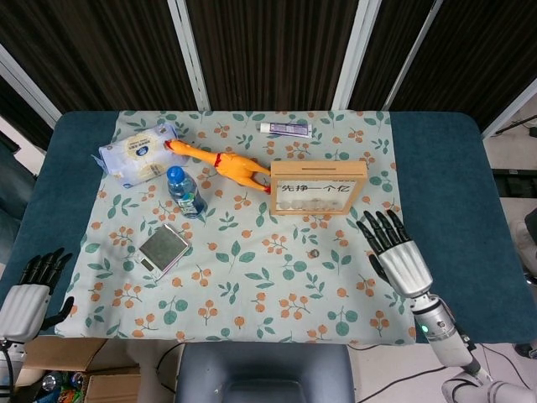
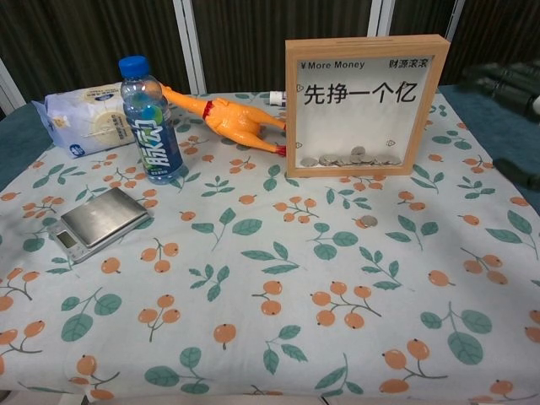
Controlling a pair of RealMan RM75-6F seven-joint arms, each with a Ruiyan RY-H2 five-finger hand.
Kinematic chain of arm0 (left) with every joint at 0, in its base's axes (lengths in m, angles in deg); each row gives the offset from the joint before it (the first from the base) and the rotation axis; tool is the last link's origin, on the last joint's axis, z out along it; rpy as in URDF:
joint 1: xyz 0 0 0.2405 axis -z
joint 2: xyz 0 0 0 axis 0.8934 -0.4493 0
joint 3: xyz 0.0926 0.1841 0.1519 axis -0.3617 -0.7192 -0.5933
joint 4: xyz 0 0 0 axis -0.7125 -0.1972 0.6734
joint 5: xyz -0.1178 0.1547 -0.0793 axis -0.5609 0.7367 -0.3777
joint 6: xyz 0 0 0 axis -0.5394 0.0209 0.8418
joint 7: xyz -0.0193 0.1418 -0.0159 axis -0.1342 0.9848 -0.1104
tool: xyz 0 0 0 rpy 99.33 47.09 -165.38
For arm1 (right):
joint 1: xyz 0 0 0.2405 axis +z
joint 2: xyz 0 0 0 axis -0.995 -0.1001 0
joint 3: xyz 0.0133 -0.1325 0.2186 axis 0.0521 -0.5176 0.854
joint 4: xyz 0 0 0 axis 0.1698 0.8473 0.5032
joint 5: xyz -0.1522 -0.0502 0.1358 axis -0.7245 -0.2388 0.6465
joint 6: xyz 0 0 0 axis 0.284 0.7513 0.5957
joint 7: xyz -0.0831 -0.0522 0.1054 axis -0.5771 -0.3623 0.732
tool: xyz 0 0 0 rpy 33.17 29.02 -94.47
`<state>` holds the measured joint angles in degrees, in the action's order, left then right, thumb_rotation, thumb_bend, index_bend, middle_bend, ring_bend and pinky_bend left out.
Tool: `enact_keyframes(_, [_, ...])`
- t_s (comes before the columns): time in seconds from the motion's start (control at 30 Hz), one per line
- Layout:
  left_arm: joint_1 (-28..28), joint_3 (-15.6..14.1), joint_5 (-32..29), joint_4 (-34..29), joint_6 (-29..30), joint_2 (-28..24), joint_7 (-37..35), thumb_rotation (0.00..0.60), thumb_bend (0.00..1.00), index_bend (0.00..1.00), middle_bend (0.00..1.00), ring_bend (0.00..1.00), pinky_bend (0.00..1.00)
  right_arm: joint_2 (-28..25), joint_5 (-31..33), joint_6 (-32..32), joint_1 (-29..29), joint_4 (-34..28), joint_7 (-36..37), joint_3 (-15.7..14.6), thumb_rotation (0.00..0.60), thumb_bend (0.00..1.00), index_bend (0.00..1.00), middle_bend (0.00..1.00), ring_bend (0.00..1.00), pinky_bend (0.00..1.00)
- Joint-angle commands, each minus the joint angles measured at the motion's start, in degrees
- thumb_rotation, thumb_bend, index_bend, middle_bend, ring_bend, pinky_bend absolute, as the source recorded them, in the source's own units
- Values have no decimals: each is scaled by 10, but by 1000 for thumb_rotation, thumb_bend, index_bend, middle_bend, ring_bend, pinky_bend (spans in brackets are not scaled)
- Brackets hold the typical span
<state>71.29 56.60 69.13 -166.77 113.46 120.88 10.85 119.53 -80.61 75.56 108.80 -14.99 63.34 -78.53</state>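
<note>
My right hand [image 1: 397, 255] hovers open over the cloth's right edge, fingers spread, holding nothing; in the chest view its dark fingertips [image 2: 506, 83] show blurred at the right border. It is nearest the wooden coin-box frame [image 1: 318, 186] [image 2: 364, 105], which stands upright with several coins at its bottom. One loose coin [image 1: 314, 252] [image 2: 367, 221] lies on the cloth in front of the frame. My left hand [image 1: 29, 295] hangs open off the table's left front corner, empty.
On the floral cloth [image 1: 252, 277] stand a blue-capped water bottle [image 1: 185, 191] [image 2: 152, 120], a rubber chicken [image 1: 225, 164] [image 2: 224, 118], a white pack of wipes, a small silver scale [image 1: 164, 248] [image 2: 99, 222] and a tube [image 1: 286, 128] at the back.
</note>
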Motion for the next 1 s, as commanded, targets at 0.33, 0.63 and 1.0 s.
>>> enact_keyframes(0.33, [1,1,-3,7,-3,0,-8,600,415,0,0,0,0,78,26,-119,11,57,0,17,600,553,0,18,0,0])
enact_keyframes(0.63, [-1,1,-3,12,0,-1,-15,600,415,0,0,0,0,150,48,-171,42,106,-26,57,600,522,0,20,0,0])
enact_keyframes(1.0, [-5,0,-6,24,1,0,-29,600,416,0,0,0,0,209,56,-198,65,157,-33,76,600,449,0,19,0,0])
